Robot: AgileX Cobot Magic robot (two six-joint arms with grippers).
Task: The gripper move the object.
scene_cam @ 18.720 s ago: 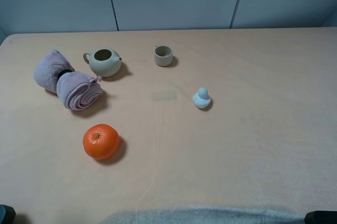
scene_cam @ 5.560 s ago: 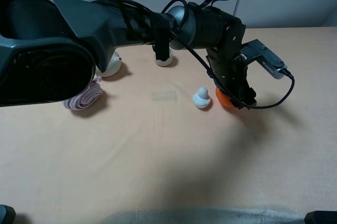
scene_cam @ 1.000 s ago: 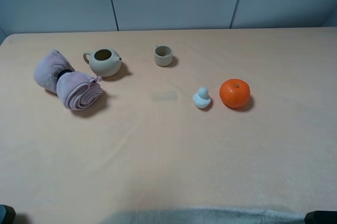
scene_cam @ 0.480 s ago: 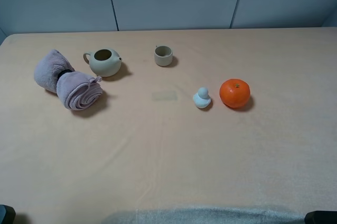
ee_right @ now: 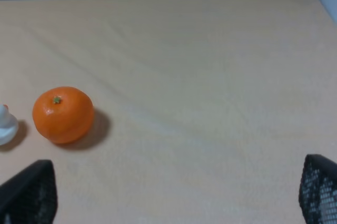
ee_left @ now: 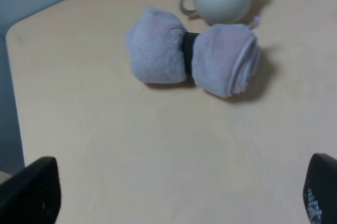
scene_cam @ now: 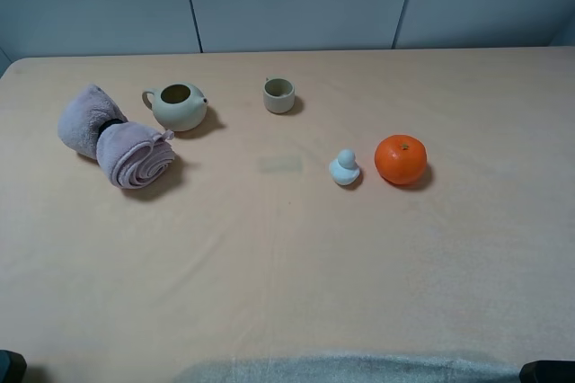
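exterior high: orange just beside duck, both grippers' fingers apart, empty

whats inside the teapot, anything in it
The lidless teapot shows only a dark, shadowed opening from the exterior high view and the left wrist view. Nothing visibly sticks out of it. Its bottom is hidden by the walls, so liquid or small contents cannot be ruled out.

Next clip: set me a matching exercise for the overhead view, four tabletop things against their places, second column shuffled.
Things:
1. orange
2. teapot
3. cup
4. rolled towel

Places:
A. far side, near the middle
B. just right of the duck figure
C. farthest left
D. between the towel and the cup

Pairs: 1-B, 2-D, 3-A, 4-C
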